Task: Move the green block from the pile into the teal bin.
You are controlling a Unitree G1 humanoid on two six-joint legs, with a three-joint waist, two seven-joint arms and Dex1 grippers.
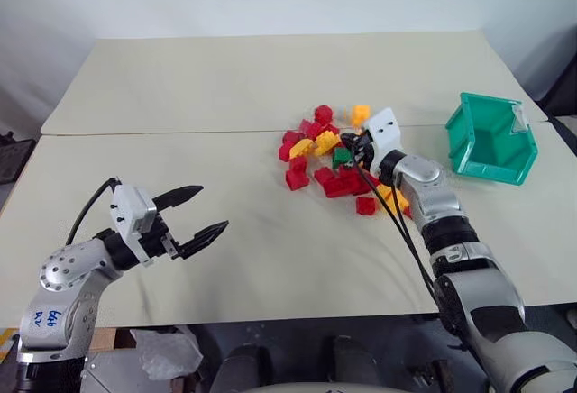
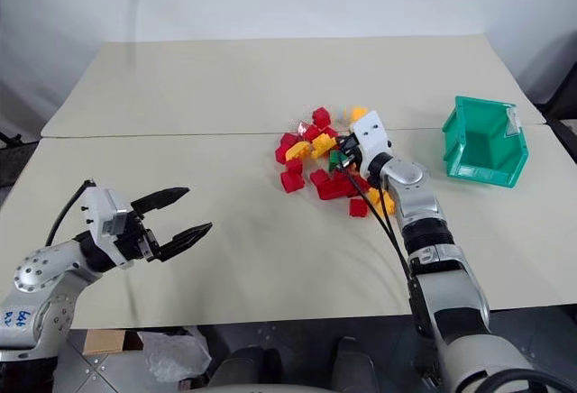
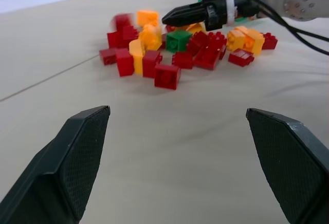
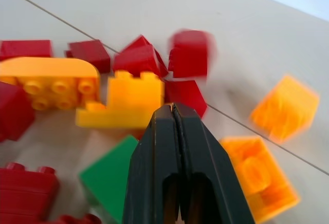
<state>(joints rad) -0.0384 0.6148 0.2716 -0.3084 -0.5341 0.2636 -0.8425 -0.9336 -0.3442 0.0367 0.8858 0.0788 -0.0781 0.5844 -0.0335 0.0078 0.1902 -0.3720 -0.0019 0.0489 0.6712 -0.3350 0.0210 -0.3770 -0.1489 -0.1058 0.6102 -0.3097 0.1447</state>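
Note:
The green block (image 1: 342,156) lies in the middle of the pile (image 1: 317,132) of red and yellow bricks, right of the table's centre. My right gripper (image 1: 350,148) is shut, its fingers pressed together with nothing between them. It hangs low over the pile, and its tip is just above and beside the green block (image 4: 110,178). In the left wrist view the shut right gripper (image 3: 177,14) points across the heap over the green block (image 3: 178,40). The teal bin (image 1: 491,139) stands to the right of the pile. My left gripper (image 1: 203,215) is open above the near left of the table, pointing toward the pile.
The table (image 1: 225,95) is two beige boards with a seam running across, through the back part of the pile. A black cable (image 1: 401,231) runs along my right forearm. A crumpled clear bag (image 1: 167,352) lies below the front edge on the left.

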